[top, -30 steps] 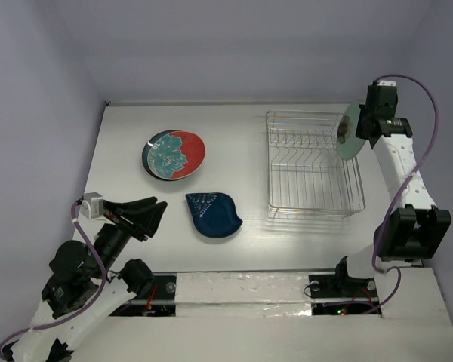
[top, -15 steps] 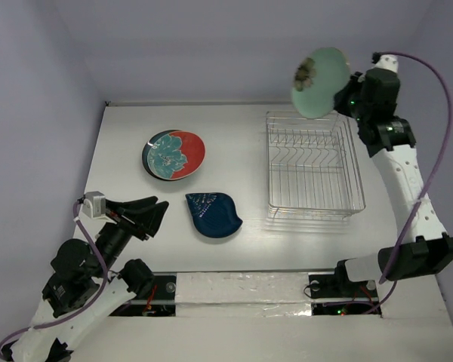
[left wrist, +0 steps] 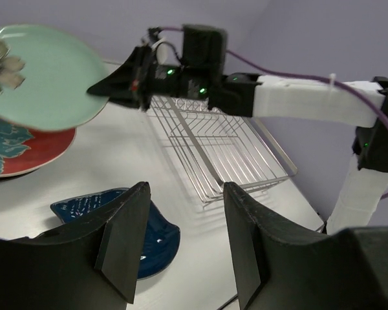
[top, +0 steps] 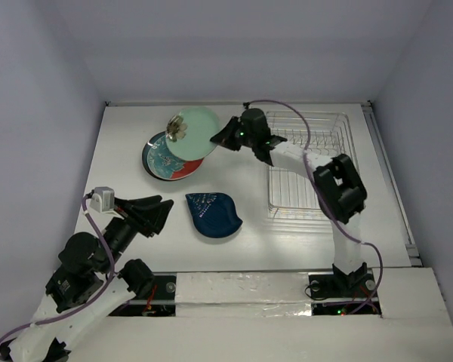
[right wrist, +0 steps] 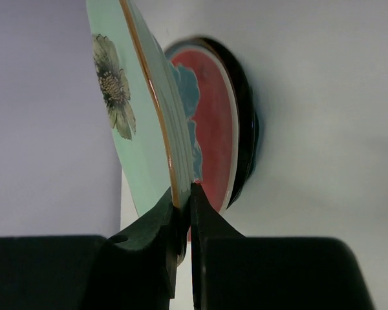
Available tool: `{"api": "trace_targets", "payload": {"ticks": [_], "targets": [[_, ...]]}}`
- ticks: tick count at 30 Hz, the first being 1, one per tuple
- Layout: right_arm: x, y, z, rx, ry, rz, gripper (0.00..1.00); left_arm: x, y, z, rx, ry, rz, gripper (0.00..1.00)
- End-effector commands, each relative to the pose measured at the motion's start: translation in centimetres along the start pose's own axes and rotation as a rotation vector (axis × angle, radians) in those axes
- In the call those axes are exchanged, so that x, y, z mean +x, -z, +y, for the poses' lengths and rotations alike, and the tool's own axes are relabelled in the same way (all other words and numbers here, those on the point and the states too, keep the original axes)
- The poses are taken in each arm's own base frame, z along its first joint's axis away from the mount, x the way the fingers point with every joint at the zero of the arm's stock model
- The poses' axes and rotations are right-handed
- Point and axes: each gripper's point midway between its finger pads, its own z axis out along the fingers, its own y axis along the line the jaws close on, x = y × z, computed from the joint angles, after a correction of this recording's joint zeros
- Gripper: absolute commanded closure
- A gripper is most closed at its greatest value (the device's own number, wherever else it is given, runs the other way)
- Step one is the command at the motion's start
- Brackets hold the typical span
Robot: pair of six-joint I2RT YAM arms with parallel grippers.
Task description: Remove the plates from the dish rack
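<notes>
My right gripper [top: 220,136] is shut on the rim of the pale green plate [top: 195,133] with a floral mark and holds it tilted above the stack of plates [top: 164,161] at the table's far left. The stack shows a red plate with a teal flower on a dark plate. In the right wrist view the pale green plate [right wrist: 132,129] is pinched between my fingertips [right wrist: 185,197], just over the red plate [right wrist: 213,135]. The dark blue leaf-shaped plate [top: 213,215] lies flat mid-table. The silver wire dish rack [top: 309,170] stands at the right with no plates in it. My left gripper [left wrist: 184,213] is open and empty, near the left front.
The right arm [top: 302,154] stretches leftward across the rack's far end. The table's white surface [top: 234,170] lies between the stack and the rack. Walls close in the back and both sides.
My right arm has swung the pale green plate from beside the rack's right side, up over the rack, and left to above the plate stack. The left arm has barely moved.
</notes>
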Motion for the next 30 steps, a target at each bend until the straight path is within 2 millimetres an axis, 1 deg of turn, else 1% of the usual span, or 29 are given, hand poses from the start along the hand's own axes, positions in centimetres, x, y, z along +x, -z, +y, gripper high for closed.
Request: {"api": "trace_targets", "payload": {"ticks": [1,2,3,4,5,6,7,8,10,11,13,14,15,17,18,21,22,25,26,27,28,29,30], "targets": [[-4.6,1.4,13.6,-0.406,-0.014,-0.143,1.0,-0.2,-0.5,-0.1,-0.004,0.007,-0.008,0.54],[-4.3,0.7,12.9,-0.391,-0.019,-0.131,1.0,-0.2,-0.5,-0.1,-0.005,0.006,-0.006,0.54],[-3.2,-0.3,12.5,-0.381,-0.028,-0.108,1.0,-0.2,-0.5,-0.1,-0.005,0.008,-0.006,0.54],[-2.4,-0.7,12.3,-0.374,-0.033,-0.102,1.0,-0.1,-0.6,-0.1,-0.008,0.005,-0.001,0.54],[-2.3,-1.0,11.9,-0.366,-0.034,-0.101,1.0,-0.1,-0.6,-0.1,-0.008,0.005,-0.002,0.54],[-1.4,-1.5,11.5,-0.345,-0.034,-0.081,1.0,-0.1,-0.7,0.1,-0.02,0.002,-0.001,0.54],[-1.1,-2.2,10.7,-0.322,-0.037,-0.074,1.0,-0.1,-0.8,0.1,-0.021,0.0,0.001,0.54],[-0.1,-2.5,10.4,-0.311,-0.04,-0.057,1.0,-0.1,-0.8,0.1,-0.021,0.0,0.001,0.54],[0.6,-3.3,8.8,-0.265,-0.048,-0.041,1.0,-0.2,-0.9,0.3,-0.029,-0.004,-0.004,0.54],[1.5,-3.5,8.2,-0.239,-0.051,-0.025,1.0,-0.2,-0.9,0.4,-0.036,-0.004,-0.01,0.54],[1.8,-3.8,7.4,-0.214,-0.06,-0.024,0.97,-0.3,-0.9,0.4,-0.036,-0.005,-0.011,0.53],[2.2,-4.0,6.5,-0.188,-0.066,-0.015,0.95,-0.3,-0.9,0.4,-0.036,-0.004,-0.011,0.53],[2.8,-4.1,6.5,-0.185,-0.065,-0.007,0.89,-0.3,-0.9,0.4,-0.036,-0.004,-0.011,0.53],[3.1,-4.3,5.8,-0.166,-0.066,-0.001,0.82,-0.3,-0.9,0.4,-0.036,-0.005,-0.011,0.53],[3.7,-4.5,5.8,-0.157,-0.057,0.014,0.77,-0.3,-0.9,0.4,-0.035,-0.005,-0.012,0.53],[3.9,-4.5,5.5,-0.143,-0.049,0.018,0.72,-0.4,-0.9,0.6,-0.043,-0.004,-0.017,0.53],[4.4,-4.5,5.7,-0.143,-0.045,0.028,0.7,-0.3,-0.9,0.6,-0.043,-0.003,-0.016,0.53],[4.3,-4.4,5.9,-0.134,-0.031,0.03,0.63,-0.3,-0.9,0.6,-0.043,-0.003,-0.016,0.53],[4.2,-4.3,5.9,-0.131,-0.026,0.03,0.58,-0.4,-0.9,0.5,-0.043,-0.001,-0.017,0.53],[4.9,-4.2,6.0,-0.124,-0.013,0.044,0.49,-0.4,-0.9,0.5,-0.043,-0.001,-0.017,0.53],[4.7,-3.9,6.3,-0.122,-0.004,0.041,0.44,-0.4,-0.9,0.6,-0.043,0.0,-0.016,0.53],[4.9,-3.8,5.9,-0.105,0.003,0.049,0.4,-0.3,-0.9,0.6,-0.044,-0.002,-0.014,0.53],[5.3,-3.5,6.1,-0.106,0.027,0.054,0.35,-0.3,-0.9,0.6,-0.044,0.0,-0.014,0.53]]}}
